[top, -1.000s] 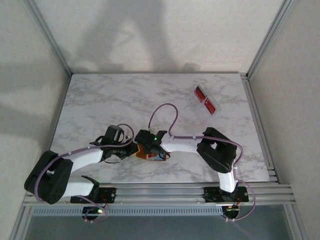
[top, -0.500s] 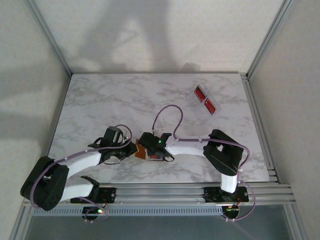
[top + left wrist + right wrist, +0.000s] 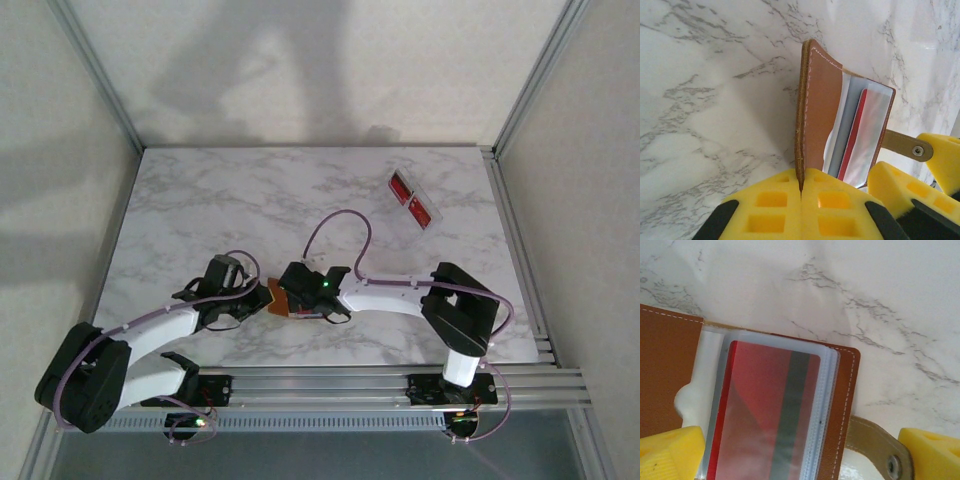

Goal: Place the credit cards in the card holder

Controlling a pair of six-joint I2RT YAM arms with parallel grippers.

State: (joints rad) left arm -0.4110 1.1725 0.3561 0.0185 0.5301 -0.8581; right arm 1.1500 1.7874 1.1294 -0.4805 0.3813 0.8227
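Top view, compared over the last second.

Right arm (image 3: 400, 295): the elbow has shifted rightward and toward the near edge of the table (image 3: 200, 200). The forearm now lies longer and flatter across the view, and the wrist end has moved slightly right and nearer. The cable (image 3: 340, 222) looped above it has drifted right with it.

Left arm (image 3: 150, 328): the large rear joint has swung out left and nearer the front rail, leaving the forearm more stretched.

Card holder (image 3: 272, 298): the brown leather previously showed below the right wrist, with a blue patch. It now shows further left, as a sliver between the two wrists, and the blue patch is still seen.
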